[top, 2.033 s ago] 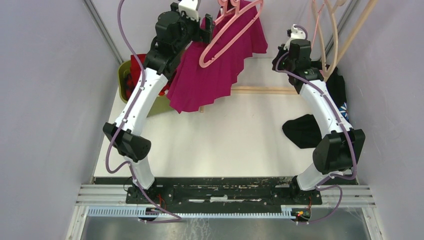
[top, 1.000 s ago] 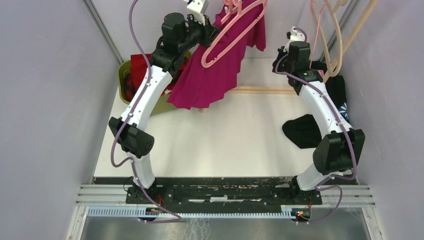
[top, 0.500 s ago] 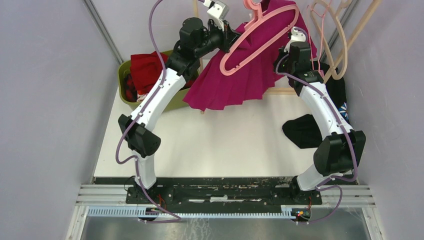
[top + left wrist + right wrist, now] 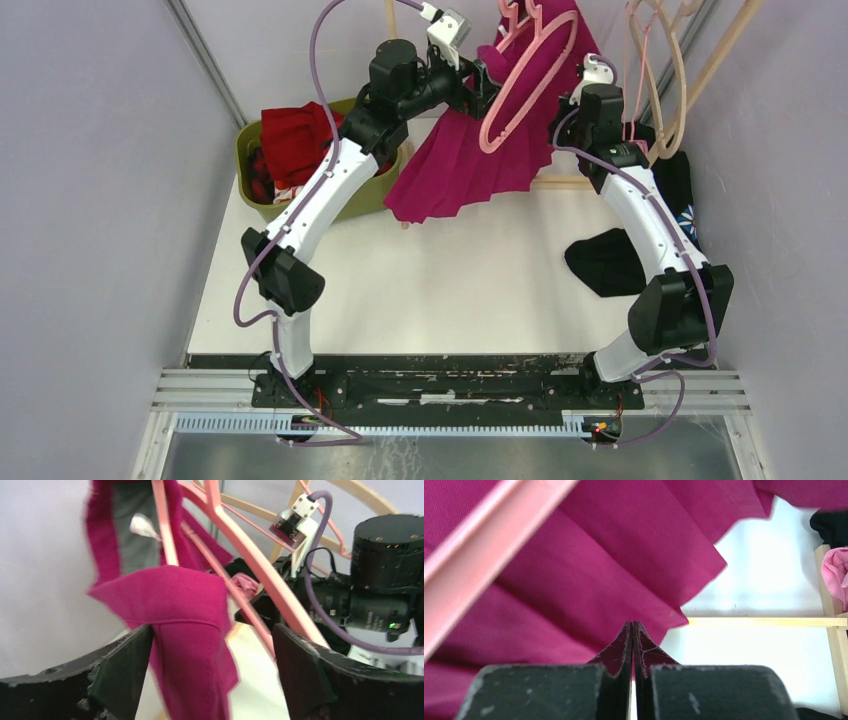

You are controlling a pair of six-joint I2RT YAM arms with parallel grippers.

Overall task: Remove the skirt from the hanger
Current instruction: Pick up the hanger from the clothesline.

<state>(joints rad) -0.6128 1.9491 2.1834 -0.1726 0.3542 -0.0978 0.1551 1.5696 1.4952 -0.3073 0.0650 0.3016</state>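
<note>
skirt | between spread left fingers | beyond closed right fingers

In the top view the pink hanger runs off the upper edge at its hook, and so does the top of the magenta skirt. The left gripper has its fingertips buried against cloth and hanger, so contact cannot be judged there. The left wrist view is smeared by blur, with the skirt's lower end cropped at the bottom. From the right wrist the hanger is only a soft, cropped bar. The left arm hides part of the green bin.
</note>
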